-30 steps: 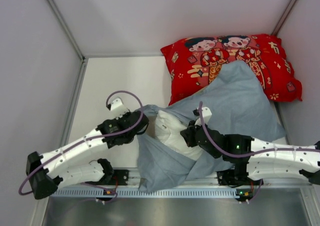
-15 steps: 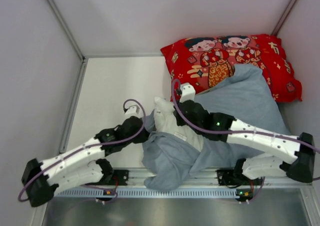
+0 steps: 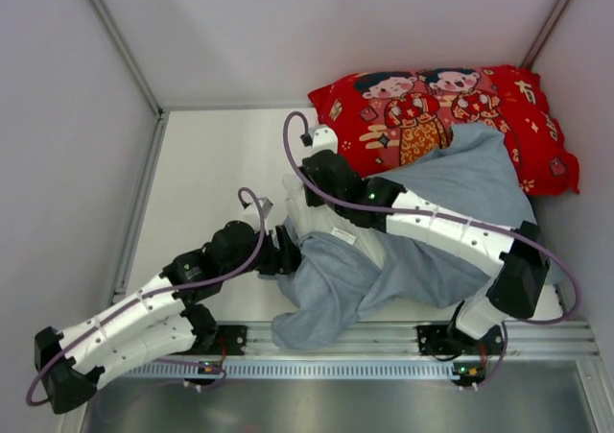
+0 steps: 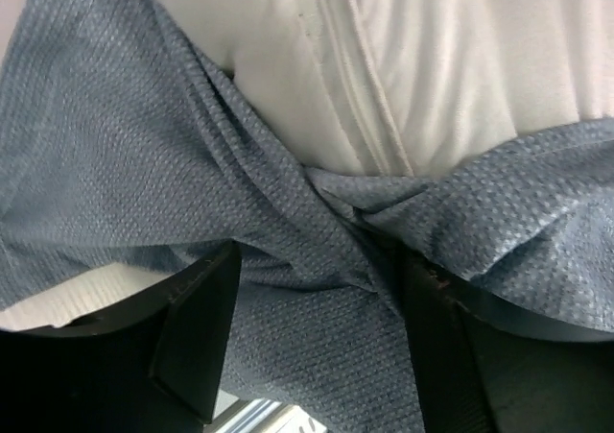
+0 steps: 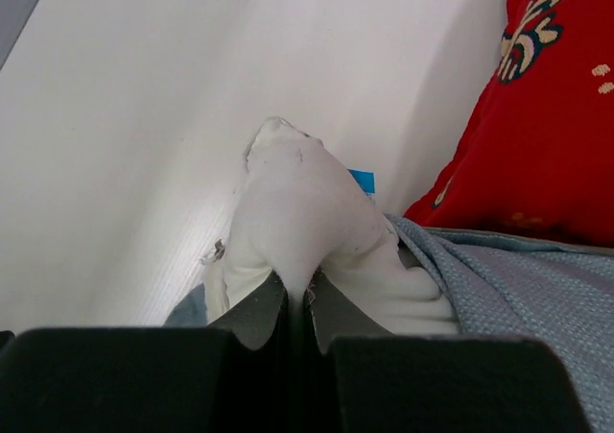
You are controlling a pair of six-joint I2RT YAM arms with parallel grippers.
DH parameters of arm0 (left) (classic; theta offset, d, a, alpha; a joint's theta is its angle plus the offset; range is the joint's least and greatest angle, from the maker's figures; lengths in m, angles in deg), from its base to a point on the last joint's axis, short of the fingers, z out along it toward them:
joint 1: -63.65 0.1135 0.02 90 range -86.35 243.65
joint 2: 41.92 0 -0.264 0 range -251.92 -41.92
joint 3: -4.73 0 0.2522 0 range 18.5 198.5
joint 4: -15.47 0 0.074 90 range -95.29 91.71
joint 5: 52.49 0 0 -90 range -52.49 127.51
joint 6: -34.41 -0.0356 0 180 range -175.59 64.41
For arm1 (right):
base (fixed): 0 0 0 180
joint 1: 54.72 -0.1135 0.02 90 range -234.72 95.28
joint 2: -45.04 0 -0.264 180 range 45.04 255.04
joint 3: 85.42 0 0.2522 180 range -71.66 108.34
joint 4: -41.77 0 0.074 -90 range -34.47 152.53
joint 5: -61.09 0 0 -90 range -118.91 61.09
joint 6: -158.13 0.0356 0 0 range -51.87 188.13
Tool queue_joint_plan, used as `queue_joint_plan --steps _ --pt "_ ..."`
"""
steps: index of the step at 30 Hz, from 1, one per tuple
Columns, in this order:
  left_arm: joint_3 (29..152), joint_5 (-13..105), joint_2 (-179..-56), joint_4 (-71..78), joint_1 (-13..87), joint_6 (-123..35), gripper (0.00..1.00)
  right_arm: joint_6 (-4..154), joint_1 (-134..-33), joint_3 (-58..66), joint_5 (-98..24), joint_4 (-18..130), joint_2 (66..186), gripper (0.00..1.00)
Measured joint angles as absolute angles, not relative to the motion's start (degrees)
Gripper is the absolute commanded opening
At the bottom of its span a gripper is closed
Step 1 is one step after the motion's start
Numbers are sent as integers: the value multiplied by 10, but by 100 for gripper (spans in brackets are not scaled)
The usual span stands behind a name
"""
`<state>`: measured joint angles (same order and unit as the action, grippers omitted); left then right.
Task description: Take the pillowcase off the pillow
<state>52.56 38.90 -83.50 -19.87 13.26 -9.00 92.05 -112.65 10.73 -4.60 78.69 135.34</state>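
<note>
Stripping step: right gripper (image 5: 297, 294) pinches plump white pillow (image 5: 297, 203); left gripper (image 4: 317, 289) gapes (nothing clamped) astride blue-grey cloth pillowcase (image 4: 125, 164), must close, then pull.

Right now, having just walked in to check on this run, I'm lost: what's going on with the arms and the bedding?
Two robot arms are at work taking a blue-grey woven cloth pillowcase off a plump plain white pillow. The right gripper is shut on a corner of the pillow, near the red cartoon-print pillow. The left gripper is open, its fingers either side of bunched pillowcase cloth. Part of the pillow is bare; the case is not yet off.
</note>
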Motion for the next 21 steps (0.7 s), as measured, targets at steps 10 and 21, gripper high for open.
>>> queue_joint_plan --steps 10,21 --pt "528 394 -802 -225 133 -56 98 894 -1107 81 -53 782 1321 0" --pt "568 401 -651 -284 125 24 99 892 -1040 75 -70 748 1313 0"
